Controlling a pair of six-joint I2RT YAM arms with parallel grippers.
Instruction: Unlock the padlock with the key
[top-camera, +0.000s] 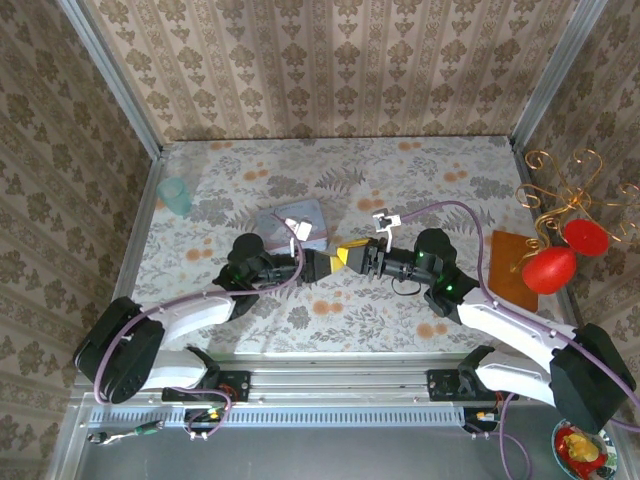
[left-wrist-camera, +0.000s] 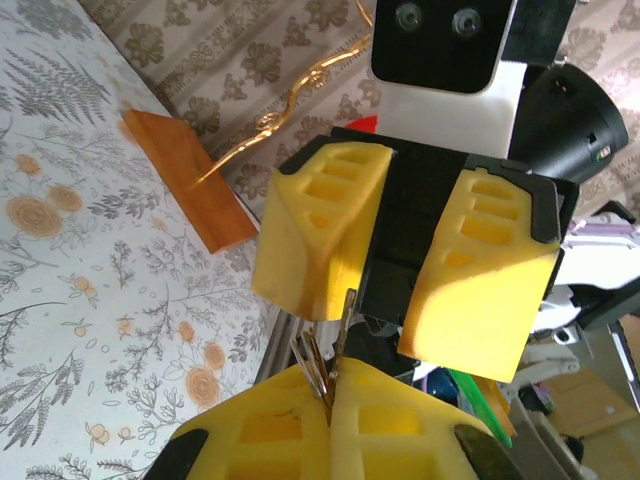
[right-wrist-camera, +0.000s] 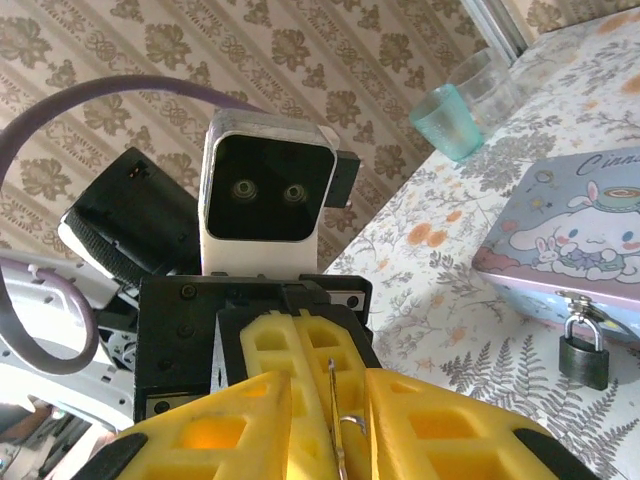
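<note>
My left gripper and right gripper meet tip to tip above the table's middle. In the left wrist view the left gripper is shut on a thin metal key and its bunch, which stick out of the seam. The right gripper is open, its fingers straddling the left fingertips and the key. The small black padlock hangs by its silvery shackle from the hasp of a pale cartoon-printed box, apart from both grippers. That box lies just behind the grippers.
A teal cup stands at the far left of the table. A brown wooden block lies at the right, beside a gold wire stand with red ornaments. Patterned walls close in three sides.
</note>
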